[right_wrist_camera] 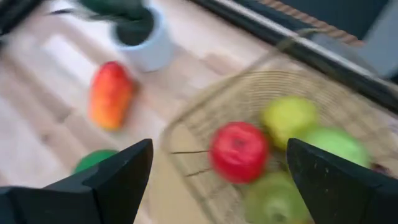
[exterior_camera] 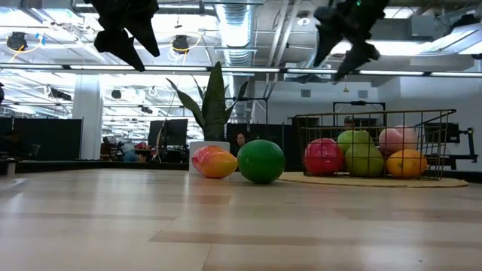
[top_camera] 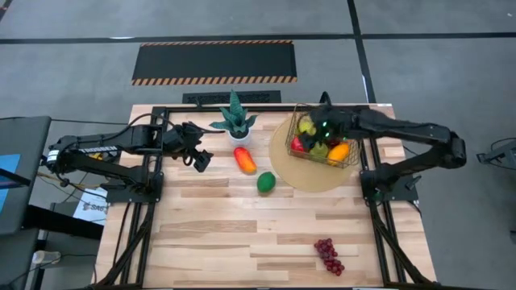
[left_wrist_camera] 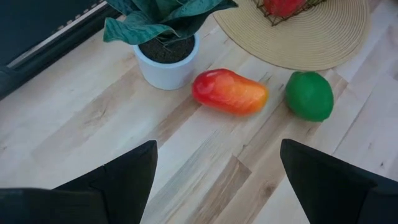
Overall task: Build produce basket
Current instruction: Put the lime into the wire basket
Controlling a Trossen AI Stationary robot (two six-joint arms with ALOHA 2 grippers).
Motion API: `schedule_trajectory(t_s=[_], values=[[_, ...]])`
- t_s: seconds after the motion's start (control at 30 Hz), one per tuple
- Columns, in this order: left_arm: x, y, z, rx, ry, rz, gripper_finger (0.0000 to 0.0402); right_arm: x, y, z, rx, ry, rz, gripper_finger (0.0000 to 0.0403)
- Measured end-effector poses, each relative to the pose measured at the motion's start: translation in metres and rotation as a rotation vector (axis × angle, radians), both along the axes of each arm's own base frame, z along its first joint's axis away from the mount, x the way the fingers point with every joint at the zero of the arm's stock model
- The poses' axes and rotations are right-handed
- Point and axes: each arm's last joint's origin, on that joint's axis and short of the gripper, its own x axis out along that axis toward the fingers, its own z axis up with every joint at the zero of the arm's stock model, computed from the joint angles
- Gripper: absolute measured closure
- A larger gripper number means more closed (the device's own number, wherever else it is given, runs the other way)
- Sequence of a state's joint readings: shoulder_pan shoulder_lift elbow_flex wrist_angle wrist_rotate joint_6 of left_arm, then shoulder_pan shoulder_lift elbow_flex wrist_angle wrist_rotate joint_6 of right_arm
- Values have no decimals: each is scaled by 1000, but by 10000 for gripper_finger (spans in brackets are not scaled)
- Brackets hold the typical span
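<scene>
In the high view my left claw [top_camera: 199, 157] hangs at centre left, above bare counter [top_camera: 242, 234], fingers spread and grasping nothing. Just right of it stands the potted plant [top_camera: 235, 122] in its white pot, between that claw and the basket. Below the pot lies the mango [top_camera: 244, 159], orange-red, and lower right of it the avocado [top_camera: 266, 183], round and green; the two are near each other but apart. Farther right the round tan mat [top_camera: 310, 177] carries the basket [top_camera: 352, 160], which holds a red apple [top_camera: 299, 145], green apples [top_camera: 320, 151], a pink peach [top_camera: 306, 126] and an orange fruit [top_camera: 339, 151]. My right claw [top_camera: 324, 109] hovers over the basket's upper rim, released and empty. At lower right the purple grapes [top_camera: 328, 255] lie alone, well apart from everything.
</scene>
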State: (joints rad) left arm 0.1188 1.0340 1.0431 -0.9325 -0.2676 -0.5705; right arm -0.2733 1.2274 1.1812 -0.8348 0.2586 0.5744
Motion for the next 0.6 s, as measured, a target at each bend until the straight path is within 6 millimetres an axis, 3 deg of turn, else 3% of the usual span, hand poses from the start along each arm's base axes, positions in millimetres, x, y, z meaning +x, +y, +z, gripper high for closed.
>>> schedule_trajectory(t_s=[0.13,0.33,0.6], values=[[0,0,0,1,1,1,74,30,20,-8,-40,-38,136,19],[0,0,0,-4,0,7,74,78,45,-36,-163,-6,394,17],[0,0,0,6,8,-4,74,107,62,-68,-337,130,748,18]])
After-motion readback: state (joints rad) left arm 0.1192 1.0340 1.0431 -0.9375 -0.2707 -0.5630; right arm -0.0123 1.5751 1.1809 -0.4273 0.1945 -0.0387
